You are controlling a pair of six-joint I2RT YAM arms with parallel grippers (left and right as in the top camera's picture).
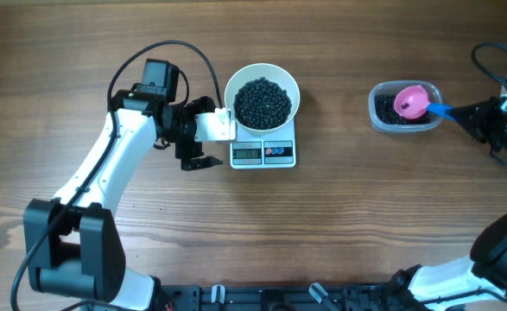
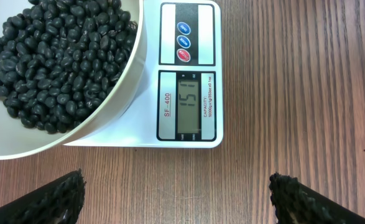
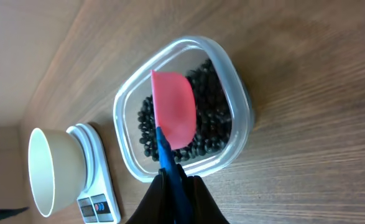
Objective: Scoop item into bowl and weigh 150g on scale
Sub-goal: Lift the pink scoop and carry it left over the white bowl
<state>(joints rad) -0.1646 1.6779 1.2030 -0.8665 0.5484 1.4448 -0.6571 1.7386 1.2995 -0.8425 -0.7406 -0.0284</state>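
Observation:
The white bowl (image 1: pixel 236 86) (image 2: pixel 117 106) stands on the scale (image 1: pixel 263 153), heaped with the black beans (image 1: pixel 263 102) (image 2: pixel 51 56). The scale's display (image 2: pixel 189 106) reads 151. My left gripper (image 1: pixel 191 150) (image 2: pixel 176 208) hovers just left of the scale, open, with bare wood between its fingers. At the far right my right gripper (image 1: pixel 471 112) (image 3: pixel 176 183) is shut on the blue handle of the pink scoop (image 1: pixel 411 101) (image 3: pixel 175 109). The scoop's cup rests nearly empty over more beans (image 3: pixel 210 124) in the clear tub (image 1: pixel 376 108) (image 3: pixel 232 68).
The left arm's black cable (image 1: pixel 162 52) loops above the table left of the bowl. Another cable (image 1: pixel 495 56) hangs at the right edge. In the right wrist view the bowl (image 3: pixel 45 171) and scale (image 3: pixel 98 186) show at lower left.

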